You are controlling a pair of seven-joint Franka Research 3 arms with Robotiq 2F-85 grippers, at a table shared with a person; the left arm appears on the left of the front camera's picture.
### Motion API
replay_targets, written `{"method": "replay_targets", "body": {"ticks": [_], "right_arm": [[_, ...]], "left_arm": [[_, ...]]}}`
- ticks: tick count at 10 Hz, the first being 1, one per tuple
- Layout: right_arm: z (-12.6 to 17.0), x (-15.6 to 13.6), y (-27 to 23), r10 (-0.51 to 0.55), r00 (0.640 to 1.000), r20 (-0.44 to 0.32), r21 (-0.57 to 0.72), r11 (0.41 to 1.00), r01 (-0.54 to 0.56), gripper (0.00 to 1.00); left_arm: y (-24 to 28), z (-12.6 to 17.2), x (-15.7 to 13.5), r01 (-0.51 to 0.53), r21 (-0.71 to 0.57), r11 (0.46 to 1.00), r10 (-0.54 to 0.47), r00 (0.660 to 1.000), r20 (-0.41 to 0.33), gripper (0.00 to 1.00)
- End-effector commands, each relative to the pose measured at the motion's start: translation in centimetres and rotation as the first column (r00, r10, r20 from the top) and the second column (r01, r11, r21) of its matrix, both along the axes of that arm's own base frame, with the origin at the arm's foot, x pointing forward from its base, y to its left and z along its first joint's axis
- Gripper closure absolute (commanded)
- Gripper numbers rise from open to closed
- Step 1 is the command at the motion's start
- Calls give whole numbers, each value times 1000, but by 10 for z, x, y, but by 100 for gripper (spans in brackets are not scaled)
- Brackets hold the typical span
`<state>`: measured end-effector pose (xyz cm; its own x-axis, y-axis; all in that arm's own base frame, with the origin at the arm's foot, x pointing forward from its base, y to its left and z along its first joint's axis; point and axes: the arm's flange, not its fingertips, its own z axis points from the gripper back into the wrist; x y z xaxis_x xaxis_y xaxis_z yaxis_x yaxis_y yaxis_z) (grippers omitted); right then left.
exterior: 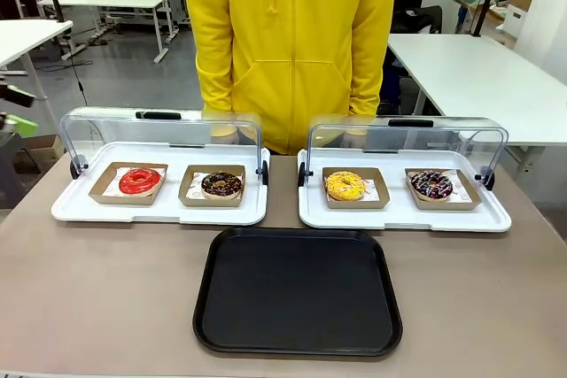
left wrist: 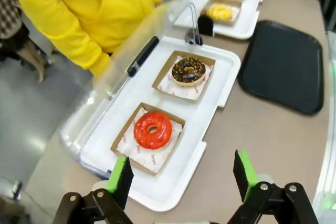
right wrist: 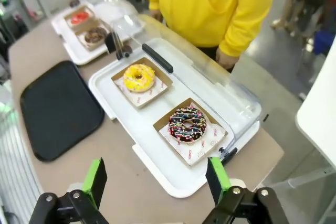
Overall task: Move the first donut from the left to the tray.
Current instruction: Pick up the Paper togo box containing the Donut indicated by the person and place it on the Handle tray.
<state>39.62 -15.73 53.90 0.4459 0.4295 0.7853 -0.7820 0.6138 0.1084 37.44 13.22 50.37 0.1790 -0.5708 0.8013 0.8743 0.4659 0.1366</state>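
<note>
Red donut is shown just ahead of the left gripper, the nearer one, spread wide and empty.

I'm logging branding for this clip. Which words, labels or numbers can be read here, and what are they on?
White paper under the sprinkled donut: small reddish print, too small to read.
White liner under the red donut: reddish print, blurred, unreadable.
Black tray: no text shows.
</note>
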Motion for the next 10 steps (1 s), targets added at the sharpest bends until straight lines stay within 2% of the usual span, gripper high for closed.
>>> {"method": "replay_targets", "body": {"ticks": [1, 3, 5, 7, 8, 9, 10], "right_arm": [[-14, 3, -18, 47, 998, 48, 82, 995, -51, 0], [-24, -6, -36, 42, 995, 88, 163, 985, -56, 0], [-30, -8, -41, 53, 994, 96, 182, 981, -70, 0], [-29, -7, -43, 22, 996, 82, 200, 979, -38, 0], [-35, -15, -41, 33, 997, 73, 189, 981, -46, 0], [-35, -15, -41, 33, 997, 73, 189, 981, -46, 0], [-35, -15, -41, 33, 997, 73, 189, 981, -46, 0]], "left_arm": [[32, -17, -2, 61, -125, 990, -55, 997, 52, 0], [45, -17, -15, 65, -176, 982, -45, 992, 114, 0], [40, -15, -17, 77, -189, 979, -47, 986, 161, 0], [38, -14, -17, 78, -209, 975, -47, 987, 153, 0], [40, -14, -19, 73, -268, 961, -46, 993, 107, 0], [37, -15, -18, 69, -208, 976, -40, 990, 138, 0], [37, -15, -18, 69, -208, 976, -40, 990, 138, 0]]}}
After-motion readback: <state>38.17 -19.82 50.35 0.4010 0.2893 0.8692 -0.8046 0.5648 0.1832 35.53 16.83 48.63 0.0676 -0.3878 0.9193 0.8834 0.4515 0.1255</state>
